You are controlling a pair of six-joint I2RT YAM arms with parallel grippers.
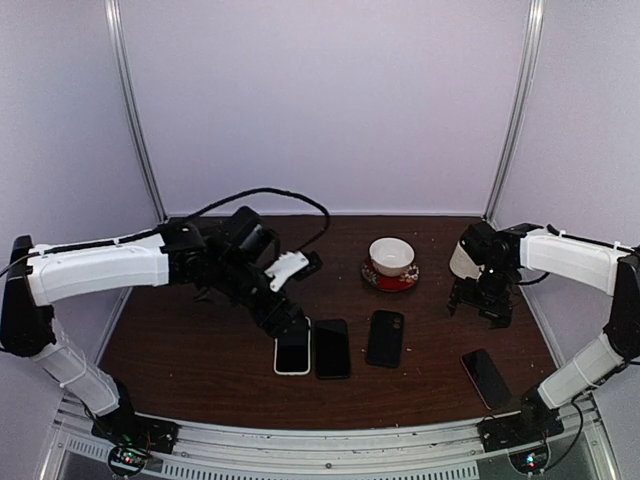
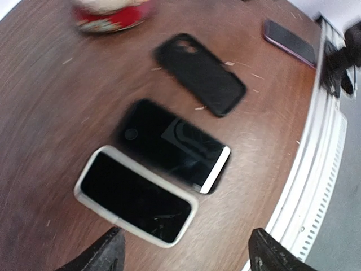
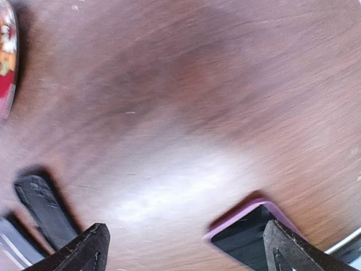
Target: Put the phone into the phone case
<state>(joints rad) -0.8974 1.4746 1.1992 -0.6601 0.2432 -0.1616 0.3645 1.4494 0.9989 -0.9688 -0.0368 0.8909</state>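
Note:
A dark-screened phone in a white rim point(image 1: 292, 352) lies at the front centre of the table; it also shows in the left wrist view point(image 2: 135, 195). Beside it lies a black phone with a white end point(image 1: 332, 348) point(image 2: 175, 145), then an empty black case point(image 1: 385, 338) point(image 2: 200, 73) point(image 3: 42, 206). My left gripper point(image 1: 290, 322) point(image 2: 186, 257) is open and empty, high above the table. My right gripper point(image 1: 478, 308) point(image 3: 183, 251) is open and empty over bare table, with a purple-cased phone point(image 1: 487, 378) point(image 3: 248, 231) by its right finger.
A white cup on a red saucer point(image 1: 391, 262) point(image 2: 113, 14) stands at the back, right of centre, between the two arms. A black cable loops over the left arm at the back. The table's metal front rail point(image 2: 316, 169) runs close in front of the phones.

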